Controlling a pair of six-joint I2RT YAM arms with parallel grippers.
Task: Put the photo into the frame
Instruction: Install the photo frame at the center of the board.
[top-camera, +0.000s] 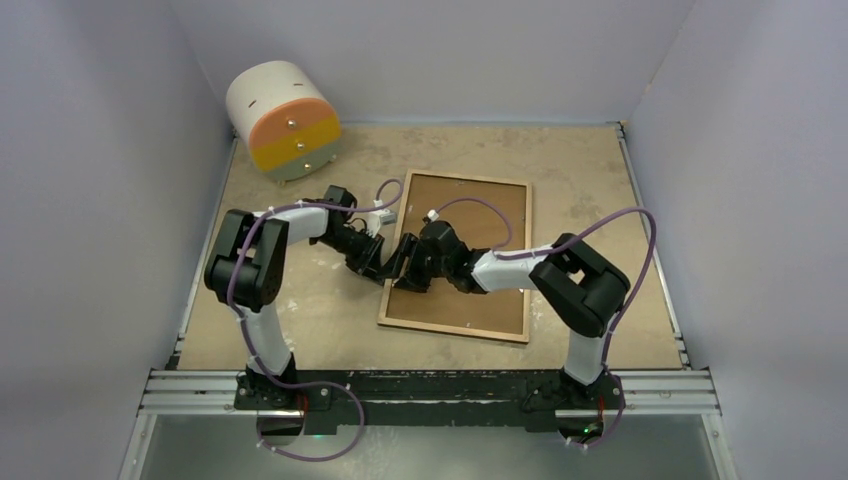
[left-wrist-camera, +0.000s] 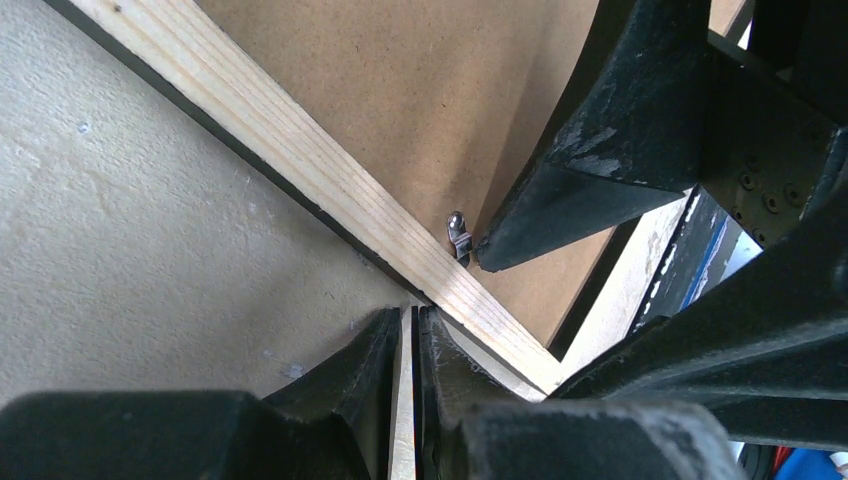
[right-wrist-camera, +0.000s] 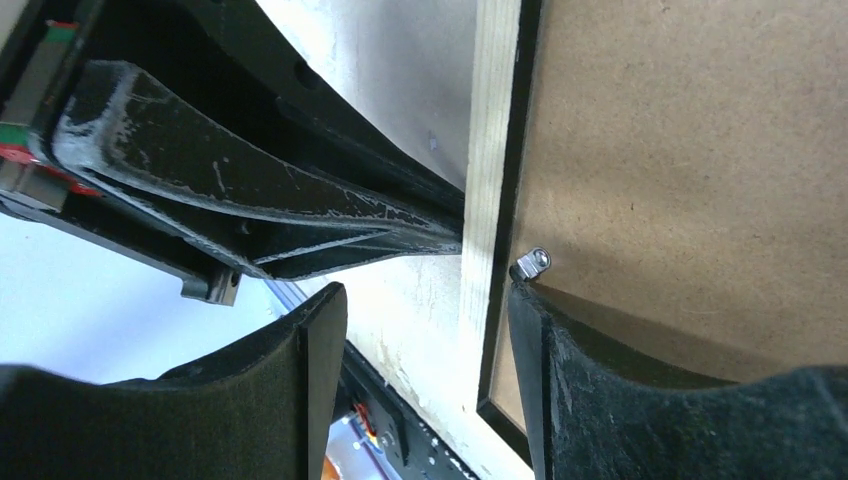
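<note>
- The right gripper (right-wrist-camera: 425, 290) is spread wide. It has one finger on each side of the wooden rim of the frame (right-wrist-camera: 492, 120). The inner fingertip (right-wrist-camera: 545, 320) touches a little metal tab (right-wrist-camera: 531, 262).
- The left gripper (left-wrist-camera: 413, 315) is pressed almost together, with just a thin slit. Its tips sit at the outer edge of the same rim and pinch nothing.
- The frame lies face down on the surface (left-wrist-camera: 130, 230), with the brown backing panel (right-wrist-camera: 690, 130) on top. The photo shows in no view. It may be under the panel, but I cannot tell.
- What could go wrong: the tab is tiny and smooth, so the fingertip could slip off and scrape the panel. A hard push could slide the frame if the left gripper does not hold it back. The two grippers are very close and could bump.
- The wrist views show the tab and the fingertip on it. The top view is too far off for that. Only the top view shows the whole frame, both arms and a round white drawer cabinet at the back.
</note>
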